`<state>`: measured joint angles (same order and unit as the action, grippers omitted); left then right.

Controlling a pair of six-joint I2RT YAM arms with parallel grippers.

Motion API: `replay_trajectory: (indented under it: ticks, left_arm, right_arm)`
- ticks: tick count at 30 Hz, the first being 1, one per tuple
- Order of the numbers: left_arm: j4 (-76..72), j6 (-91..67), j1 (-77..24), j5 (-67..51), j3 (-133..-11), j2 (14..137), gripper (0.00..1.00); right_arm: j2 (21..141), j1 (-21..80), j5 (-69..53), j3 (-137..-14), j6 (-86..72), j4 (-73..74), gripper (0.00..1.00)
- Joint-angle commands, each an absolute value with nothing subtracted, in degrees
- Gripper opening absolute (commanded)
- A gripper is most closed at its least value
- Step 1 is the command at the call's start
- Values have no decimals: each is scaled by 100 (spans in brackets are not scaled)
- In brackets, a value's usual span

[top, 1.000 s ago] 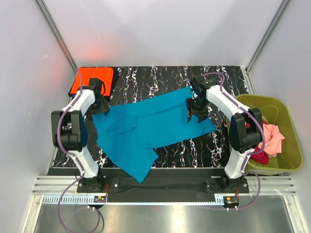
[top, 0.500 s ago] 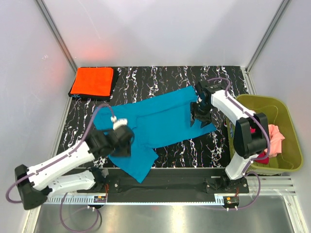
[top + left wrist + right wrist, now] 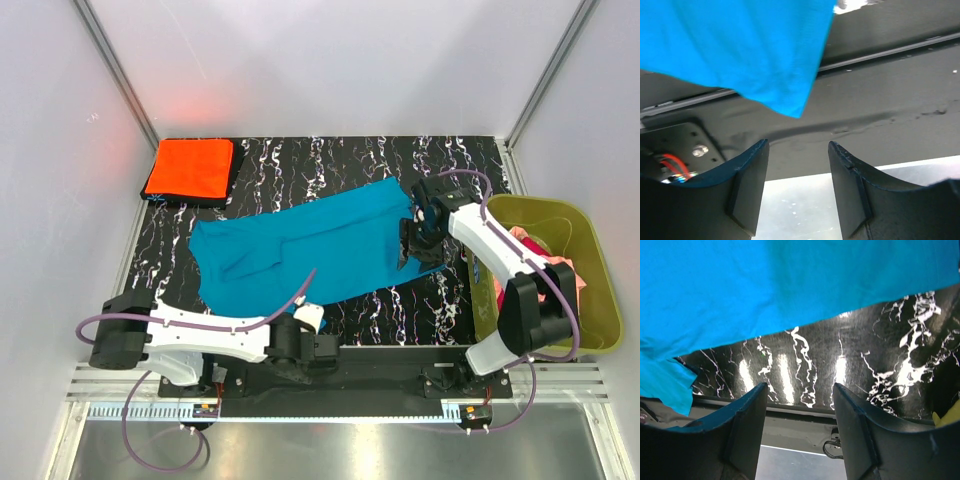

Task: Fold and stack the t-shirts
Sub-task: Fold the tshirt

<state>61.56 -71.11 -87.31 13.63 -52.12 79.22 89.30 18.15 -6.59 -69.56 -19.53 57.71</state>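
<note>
1. On the black marbled table, mid-area: teal t-shirt spread flat and wrinkled, running from the left-near side to the right-far side.
2. Far left corner: orange t-shirt, folded square, well apart from the teal one.
3. Right of the table: olive bin with pink cloth and some red cloth inside, partly hidden by the right arm.
4. Left gripper: low at the table's near edge, between the arm bases. Jaws released, gap bare. In the wrist view a teal corner hangs ahead of the fingers, not touching them.
5. Right gripper: over the teal shirt's right end. Jaws released, nothing between the fingers. Wrist view shows the teal edge ahead with bare marble nearer. The tips do not touch the cloth.
</note>
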Motion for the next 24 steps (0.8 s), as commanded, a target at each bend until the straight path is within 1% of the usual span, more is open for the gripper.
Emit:
replay_trajectory:
  ticks: [1, 7, 12, 24]
  left_arm:
    - [5609, -7321, -8824, 1266, -5326, 8024, 56]
    - [5257, -7163, -8719, 1178, -4984, 8270, 50]
    - [5195, -7277, -8675, 1072, -4545, 8183, 49]
    - [4913, -6979, -8262, 1037, -4316, 8341, 41]
  right_arm:
    - [8491, 1837, -571, -6829, -2021, 5792, 63]
    - [8227, 1828, -624, -6636, -1987, 5818, 63]
    - [8148, 1820, -659, -6522, -1951, 5775, 63]
    - [8174, 1837, -747, -6293, -1907, 5590, 64]
